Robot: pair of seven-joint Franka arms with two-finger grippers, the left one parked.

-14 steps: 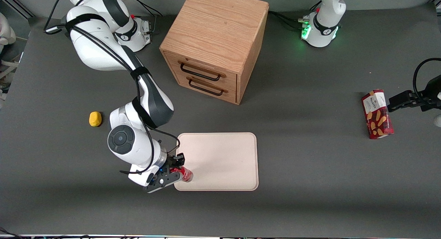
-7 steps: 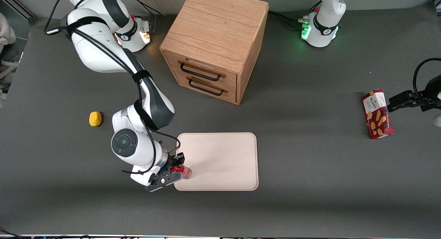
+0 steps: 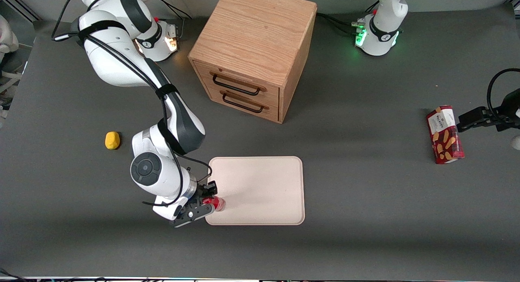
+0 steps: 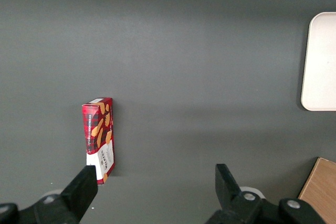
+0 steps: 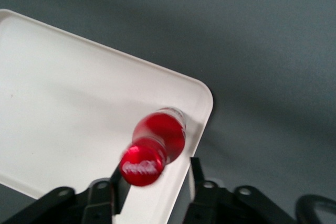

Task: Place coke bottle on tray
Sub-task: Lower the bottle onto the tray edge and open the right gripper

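Gripper sits low over the tray's corner toward the working arm's end, jaws spread either side of the bottle, which stands upright on the tray just inside its rim.

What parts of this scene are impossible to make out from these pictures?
- Front view: most of the coke bottle on the tray is covered by the claw.
- Right wrist view: the bottle's base is hidden under its own body, so contact with the tray is unclear.
- Left wrist view: the tray is cut off by the edge.
- Biscuit box: print too small.
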